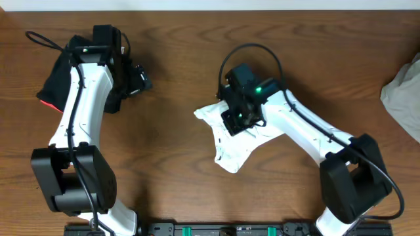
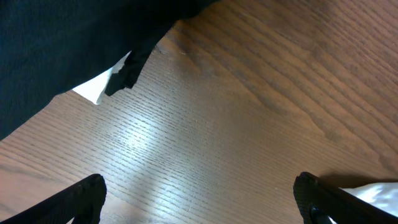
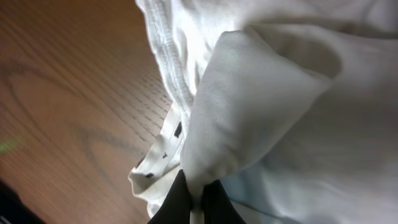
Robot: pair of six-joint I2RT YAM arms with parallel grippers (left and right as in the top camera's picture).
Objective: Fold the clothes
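Observation:
The clothes, a crumpled white garment [image 1: 237,145], lie bunched on the wooden table near its middle. My right gripper [image 1: 239,120] is over the upper part of the garment. In the right wrist view its black fingers [image 3: 176,202] are shut on a fold of the white fabric [image 3: 249,118], which fills most of that view. My left gripper [image 1: 140,81] is at the far left of the table, away from the white garment. In the left wrist view it [image 2: 199,200] stands open over bare wood, with nothing between its fingertips [image 2: 87,194].
A black garment [image 1: 59,78] with a red-orange edge lies under the left arm at the far left; in the left wrist view it [image 2: 62,43] shows a white tag [image 2: 98,88]. A pale cloth [image 1: 403,95] sits at the right edge.

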